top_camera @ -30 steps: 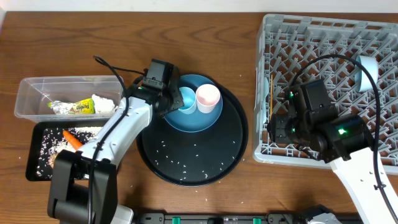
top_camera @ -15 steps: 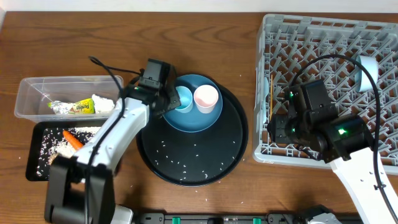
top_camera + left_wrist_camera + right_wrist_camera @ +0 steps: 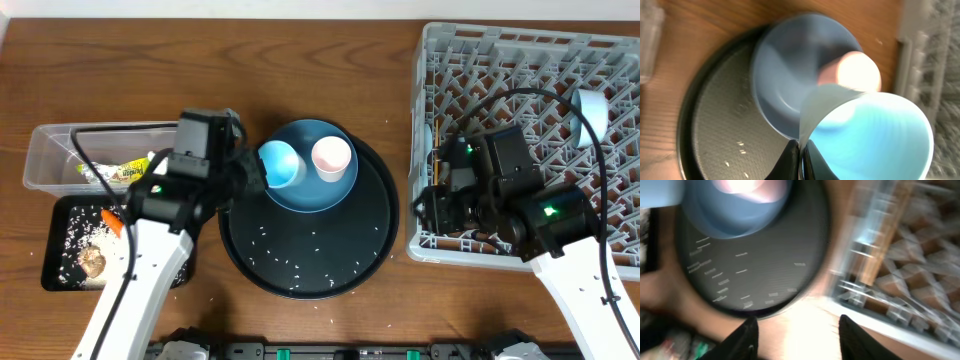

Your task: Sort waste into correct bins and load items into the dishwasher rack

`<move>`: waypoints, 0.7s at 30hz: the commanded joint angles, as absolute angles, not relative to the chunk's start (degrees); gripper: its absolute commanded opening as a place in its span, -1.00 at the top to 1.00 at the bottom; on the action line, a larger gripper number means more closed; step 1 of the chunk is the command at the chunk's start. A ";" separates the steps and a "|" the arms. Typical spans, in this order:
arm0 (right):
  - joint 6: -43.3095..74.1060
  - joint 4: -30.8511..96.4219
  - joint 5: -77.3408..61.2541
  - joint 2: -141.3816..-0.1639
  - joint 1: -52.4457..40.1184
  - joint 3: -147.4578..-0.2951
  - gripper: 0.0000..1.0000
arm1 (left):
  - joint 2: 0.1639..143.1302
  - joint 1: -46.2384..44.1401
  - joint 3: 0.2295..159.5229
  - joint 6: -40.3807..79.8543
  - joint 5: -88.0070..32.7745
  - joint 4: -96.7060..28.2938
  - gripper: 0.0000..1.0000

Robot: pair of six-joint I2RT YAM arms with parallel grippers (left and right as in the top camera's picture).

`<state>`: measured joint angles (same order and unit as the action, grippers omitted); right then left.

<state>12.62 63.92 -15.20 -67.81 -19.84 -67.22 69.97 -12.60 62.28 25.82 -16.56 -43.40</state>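
My left gripper (image 3: 262, 173) is shut on the rim of the light-blue cup (image 3: 281, 163), which is tipped over the left part of the dark-blue plate (image 3: 312, 190). In the left wrist view the fingertips (image 3: 792, 159) pinch the wall of the light-blue cup (image 3: 875, 135). The pink cup (image 3: 333, 156) stands upright on the plate. My right gripper (image 3: 428, 207) hangs open and holds nothing at the left edge of the grey dishwasher rack (image 3: 530, 60). A chopstick (image 3: 437, 150) and a white bowl (image 3: 592, 110) are in the rack.
The plate rests on a round black tray (image 3: 310, 250) strewn with rice grains. The clear tub (image 3: 50, 150) holds a wrapper (image 3: 130, 172) and tissue. The shallow black tray (image 3: 60, 215) holds a carrot piece (image 3: 112, 218), a brown lump (image 3: 92, 260) and rice.
My left arm has swung back to the left, pulling the light-blue cup away from the pink cup and tipping it. My right gripper has shifted left towards the rack's edge, its jaws slightly narrower.
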 commanded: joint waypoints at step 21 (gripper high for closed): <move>-31.09 57.95 -70.35 -67.88 -13.06 -67.44 -0.29 | 70.35 -4.29 62.76 7.73 -89.34 -34.11 0.88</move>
<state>-23.29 58.35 -60.95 -67.85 -14.33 -67.22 69.58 -4.58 62.28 7.86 -83.81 -34.44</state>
